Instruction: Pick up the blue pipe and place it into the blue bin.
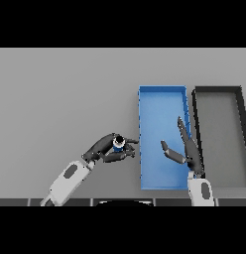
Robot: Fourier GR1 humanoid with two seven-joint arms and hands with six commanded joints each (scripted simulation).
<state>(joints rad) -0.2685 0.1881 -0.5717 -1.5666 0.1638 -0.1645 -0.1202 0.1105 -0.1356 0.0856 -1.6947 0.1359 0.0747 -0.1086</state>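
Head view. The grey table (65, 89) fills the scene. The blue bin (162, 99) lies right of centre, a long open tray running from 12 o'clock to 6 o'clock. Just beside it, at its 3 o'clock side, lies a dark bin (219, 92) of like shape; the two rims sit close, whether touching cannot be told.

The left hand (102, 148) enters from the 7 o'clock direction and sits over the table at the blue bin's 9 o'clock side, just outside its left wall. Its fingers and thumb are curled round the blue pipe (117, 145), which shows as a small blue piece with a dark end face between them. The pipe is outside the bin, near the lower half of the left wall.

The right hand (187, 151) enters from 6 o'clock and lies over the blue bin's right wall. Its fingers are straight, pointing toward 12 o'clock, with the thumb spread toward 9 o'clock; it holds nothing.
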